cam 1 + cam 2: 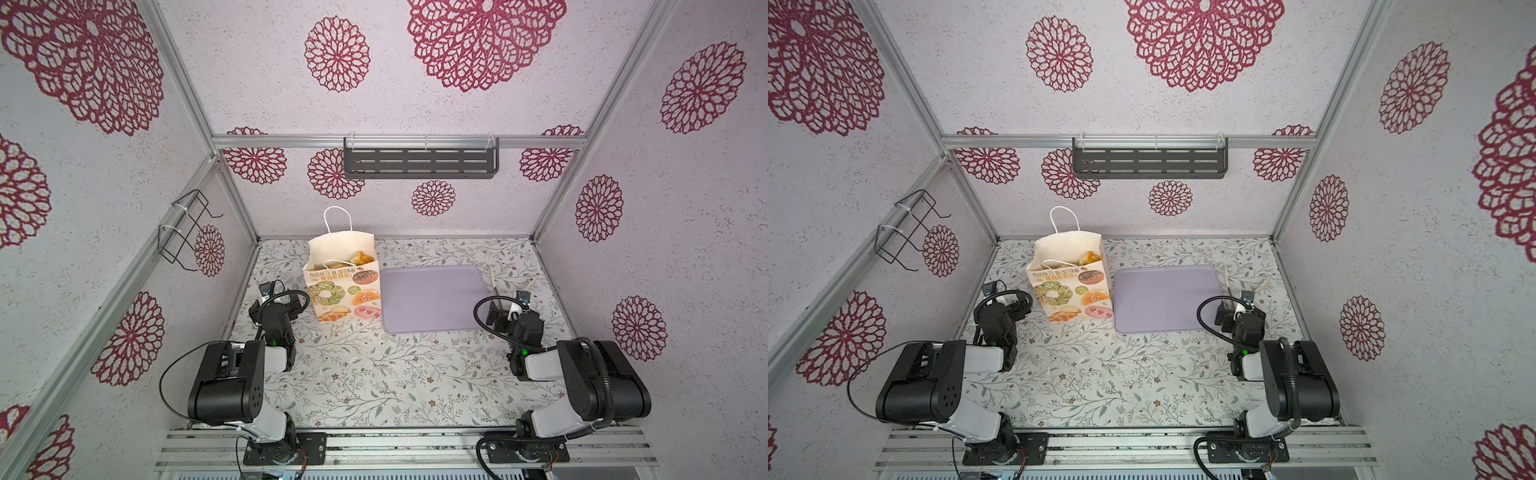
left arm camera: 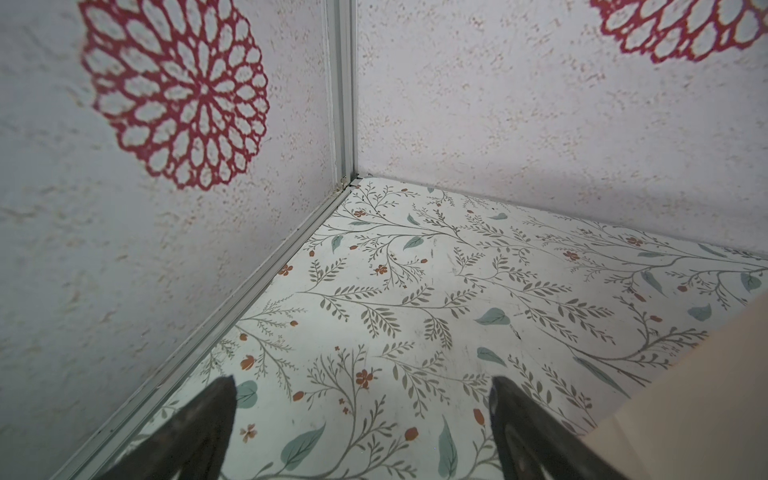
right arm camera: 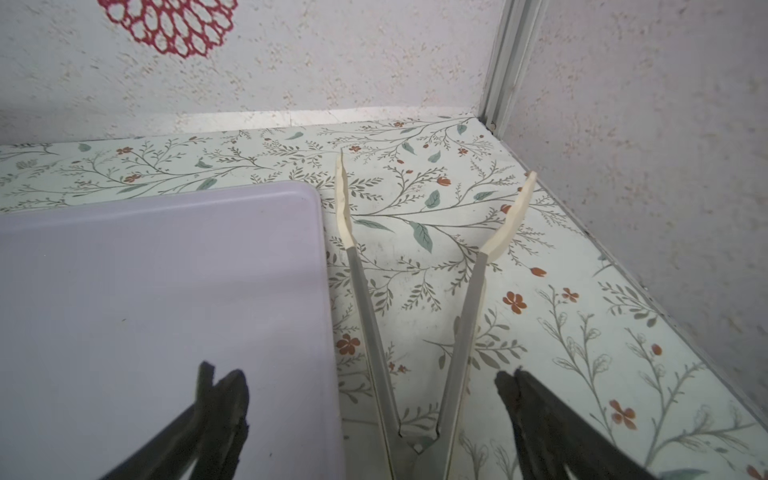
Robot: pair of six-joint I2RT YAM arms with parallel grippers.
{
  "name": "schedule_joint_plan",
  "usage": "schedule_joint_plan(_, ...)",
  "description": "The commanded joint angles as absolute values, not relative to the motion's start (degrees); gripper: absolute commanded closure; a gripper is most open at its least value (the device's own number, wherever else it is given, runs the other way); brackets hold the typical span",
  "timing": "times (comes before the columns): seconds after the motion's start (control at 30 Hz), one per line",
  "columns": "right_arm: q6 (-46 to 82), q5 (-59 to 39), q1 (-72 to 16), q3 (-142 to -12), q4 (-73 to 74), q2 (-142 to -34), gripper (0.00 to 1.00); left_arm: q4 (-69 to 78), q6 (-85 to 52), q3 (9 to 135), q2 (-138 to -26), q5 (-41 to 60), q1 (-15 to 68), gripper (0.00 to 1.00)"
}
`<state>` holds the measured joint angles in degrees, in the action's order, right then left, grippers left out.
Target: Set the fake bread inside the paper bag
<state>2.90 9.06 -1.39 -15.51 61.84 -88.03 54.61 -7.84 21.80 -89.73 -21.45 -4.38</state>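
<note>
Item 1: left gripper, jaws apart, empty, low nr left wall, beside bag.
Item 2: right gripper, jaws apart, straddling tongs w/o touching; tongs lie on bench, prob. not needed now.
Item 3: lilac tray, bare, just beside bag.
Item 4: paper bag, upright at rear, mouth open for loading; fake bread inside, so task looks complete.

Open table in front; paper bag, tray, tongs stand behind.
</note>
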Motion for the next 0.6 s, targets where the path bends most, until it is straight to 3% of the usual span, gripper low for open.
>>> schedule_joint_plan(0.0,1.41,10.72,-1.23,-15.92,66.08,-87.79,0.01,54.04,-8.00,22.94,-89.66,-20.31,-5.01,0.03)
schedule_joint_plan(0.57,0.40,10.16,-1.58,-14.68,68.51,-87.98,0.01,53.85,-8.09,23.05,-89.56,-20.13,-5.09,0.03)
